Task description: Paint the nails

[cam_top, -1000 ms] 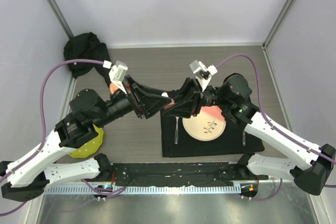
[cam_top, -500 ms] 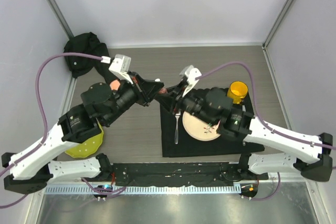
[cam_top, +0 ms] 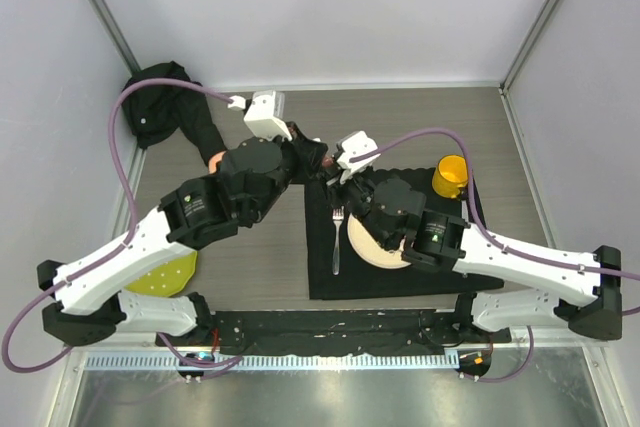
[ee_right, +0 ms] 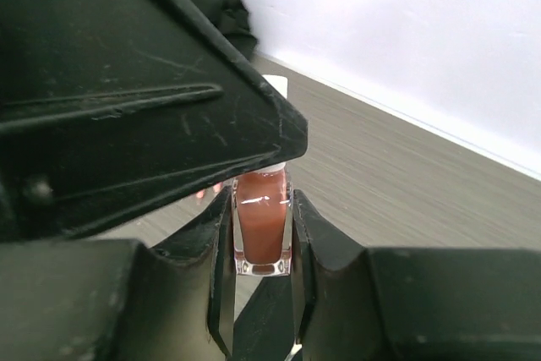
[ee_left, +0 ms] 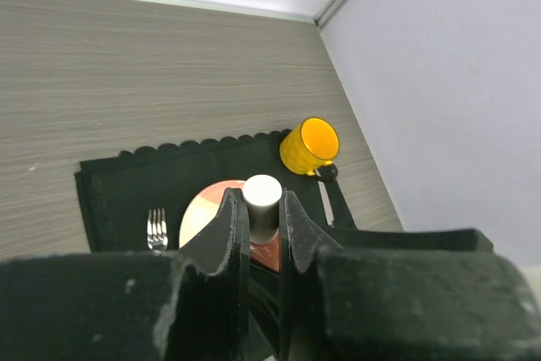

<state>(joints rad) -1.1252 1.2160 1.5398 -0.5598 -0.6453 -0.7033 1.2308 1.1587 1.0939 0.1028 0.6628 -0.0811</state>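
My right gripper (ee_right: 260, 202) is shut on the glass body of a small bottle of reddish polish (ee_right: 262, 230) and holds it upright above the table. My left gripper (ee_left: 262, 202) is shut on the bottle's white cap (ee_left: 262, 190). In the top view the two grippers, left (cam_top: 313, 155) and right (cam_top: 335, 175), meet at the middle and hide the bottle. The mannequin hand (cam_top: 213, 159) with its black sleeve (cam_top: 165, 102) lies at the far left, mostly under my left arm. Its nails are hidden there; pink fingertips (ee_right: 201, 194) peek out in the right wrist view.
A black placemat (cam_top: 320, 267) lies in the middle with a plate (cam_top: 362, 245), a fork (cam_top: 337, 237) and a yellow cup (cam_top: 451, 176) on it. A yellow-green dish (cam_top: 165, 272) sits at the near left. Walls close off the back and sides.
Both grippers have moved away from the bases, still joined at the bottle. My left wrist swung right and turned. My right arm folded left, uncovering the yellow cup.
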